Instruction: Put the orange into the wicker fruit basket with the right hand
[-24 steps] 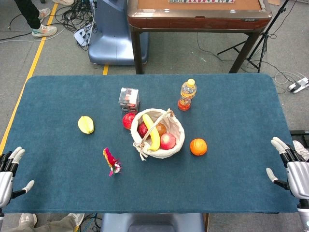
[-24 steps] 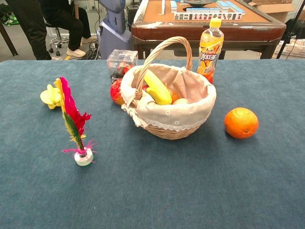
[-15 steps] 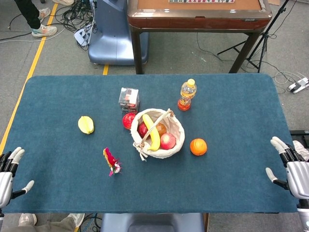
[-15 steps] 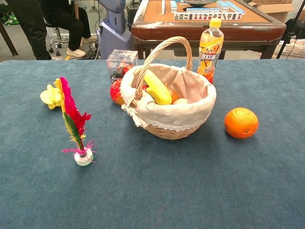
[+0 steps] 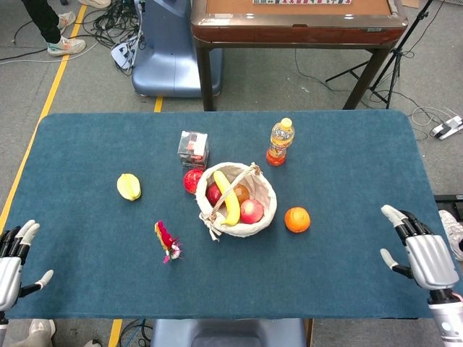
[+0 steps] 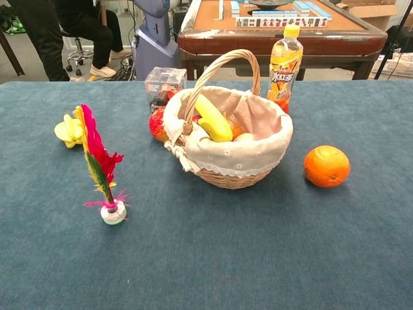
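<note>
The orange (image 5: 296, 219) sits on the blue table (image 5: 347, 166) just right of the wicker fruit basket (image 5: 264, 210), apart from it. The right hand (image 5: 419, 253) hangs over the table's right edge near the front corner, fingers spread, holding nothing. The left hand (image 5: 13, 260) waits at the front left corner, fingers apart, empty.

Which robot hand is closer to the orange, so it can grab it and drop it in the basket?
The right hand. The orange sits on the basket's right side, the same side as that hand, with bare table between them. The left hand is far off at the table's other edge, beyond the basket.
</note>
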Robot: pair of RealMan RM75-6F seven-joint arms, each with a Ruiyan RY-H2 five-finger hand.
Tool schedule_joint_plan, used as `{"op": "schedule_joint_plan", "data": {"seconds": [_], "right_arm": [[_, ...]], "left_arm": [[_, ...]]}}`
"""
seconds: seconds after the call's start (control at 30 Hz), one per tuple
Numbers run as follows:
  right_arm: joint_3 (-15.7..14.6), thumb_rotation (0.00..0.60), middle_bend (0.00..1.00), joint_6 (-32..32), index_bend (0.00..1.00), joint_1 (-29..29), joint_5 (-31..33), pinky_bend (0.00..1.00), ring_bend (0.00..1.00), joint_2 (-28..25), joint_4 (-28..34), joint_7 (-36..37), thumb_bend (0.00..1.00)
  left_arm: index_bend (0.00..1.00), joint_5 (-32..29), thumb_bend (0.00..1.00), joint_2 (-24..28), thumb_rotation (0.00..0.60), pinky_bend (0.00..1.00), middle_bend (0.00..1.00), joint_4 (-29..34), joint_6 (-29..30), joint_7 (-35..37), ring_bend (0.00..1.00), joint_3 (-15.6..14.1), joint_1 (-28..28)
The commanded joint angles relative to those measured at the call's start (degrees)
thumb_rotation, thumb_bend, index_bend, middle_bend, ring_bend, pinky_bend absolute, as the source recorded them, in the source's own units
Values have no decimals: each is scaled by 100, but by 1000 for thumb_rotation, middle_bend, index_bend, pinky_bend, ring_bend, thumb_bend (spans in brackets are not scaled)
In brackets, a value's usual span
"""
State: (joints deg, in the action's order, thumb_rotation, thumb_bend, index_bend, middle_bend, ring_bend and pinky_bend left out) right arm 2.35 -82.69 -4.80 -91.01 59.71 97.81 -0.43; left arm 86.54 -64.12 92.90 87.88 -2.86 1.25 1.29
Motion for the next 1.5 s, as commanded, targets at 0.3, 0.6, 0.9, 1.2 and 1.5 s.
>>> {"op": "schedule_joint_plan", "data": {"seconds": [0.3, 0.6, 0.9, 1.2, 1.5], "right_arm": [[285, 600, 157, 1427, 114, -983, 588, 342, 119, 496, 415, -1266, 270], [510, 600, 154, 2197, 114, -1649, 1286, 342, 119, 1239, -148, -1845, 151], [599, 600, 154, 2588, 114, -2066, 1953, 342, 119, 1852, -686, -2270, 127], [556, 600, 181, 2812, 114, -2403, 2353, 342, 119, 2406, -1097, -2634, 159], [488, 600, 271, 2623, 263, -2500, 2411, 345, 168, 2756, -1395, -2725, 305]], "left_arm": [[18, -17, 219, 19, 600, 0, 0, 46, 13, -42, 0, -19, -29], [21, -34, 220, 3, 600, 0, 0, 38, 4, -59, 0, -27, -39], [23, -58, 219, 1, 600, 0, 0, -2, 16, -11, 0, -52, -83], [24, -34, 220, -3, 600, 0, 0, -22, 16, -2, 0, -70, -95], [24, -48, 220, 14, 600, 0, 0, -50, 74, 61, 0, -81, -154]]}}
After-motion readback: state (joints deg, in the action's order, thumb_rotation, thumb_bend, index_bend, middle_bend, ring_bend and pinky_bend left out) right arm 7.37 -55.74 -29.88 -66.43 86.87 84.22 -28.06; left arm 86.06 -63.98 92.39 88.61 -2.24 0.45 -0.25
